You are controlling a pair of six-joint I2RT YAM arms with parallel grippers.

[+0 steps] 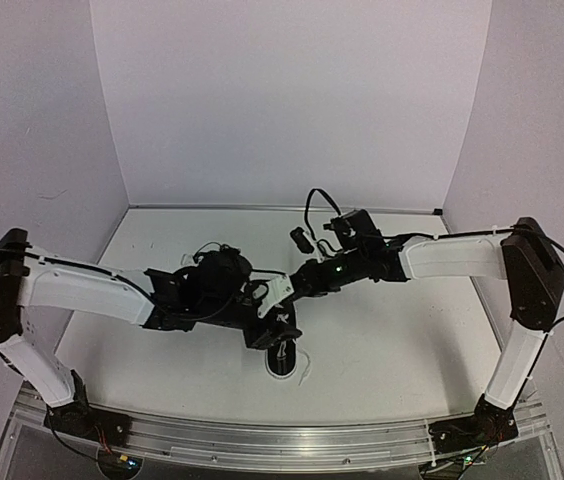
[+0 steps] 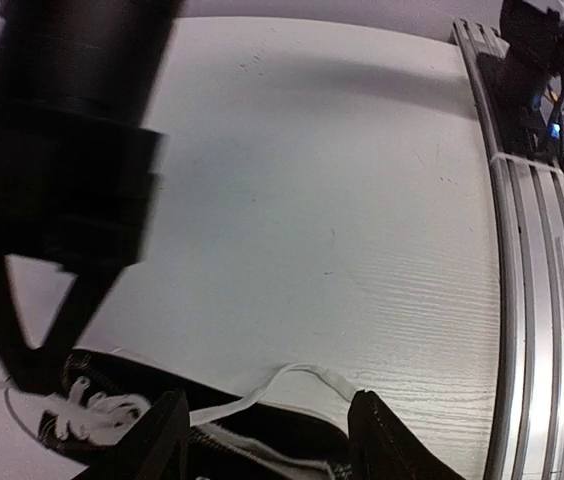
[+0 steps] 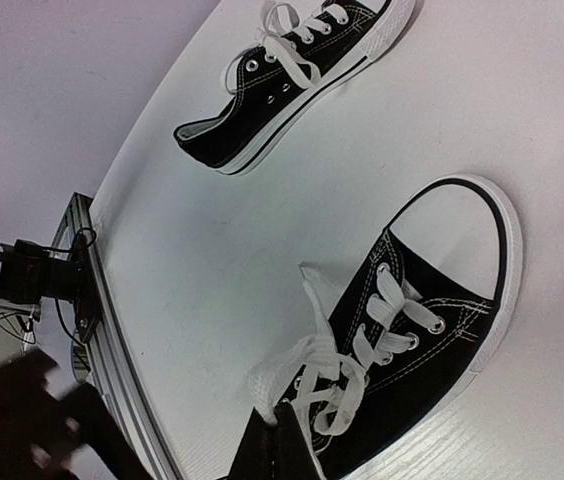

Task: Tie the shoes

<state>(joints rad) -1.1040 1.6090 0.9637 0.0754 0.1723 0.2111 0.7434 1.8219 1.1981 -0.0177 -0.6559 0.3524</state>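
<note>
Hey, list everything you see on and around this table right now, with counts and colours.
near shoe: one, black, white toe cap, below the right gripper
far shoe: one, black, white sole, apart on the table
laces: white, on both shoes; the near shoe's lie loose
table: one, white
rail: one, silver, near edge
walls: pale, three sides
left gripper: black, open, a lace strand between its fingers
right gripper: black, shut on the near shoe's laces

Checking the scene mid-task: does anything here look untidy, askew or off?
Yes: the near shoe has undone laces, lying slack in a tangle, one strand trailing onto the table. The right claw pinches one strand. Nothing looks damaged.
</note>
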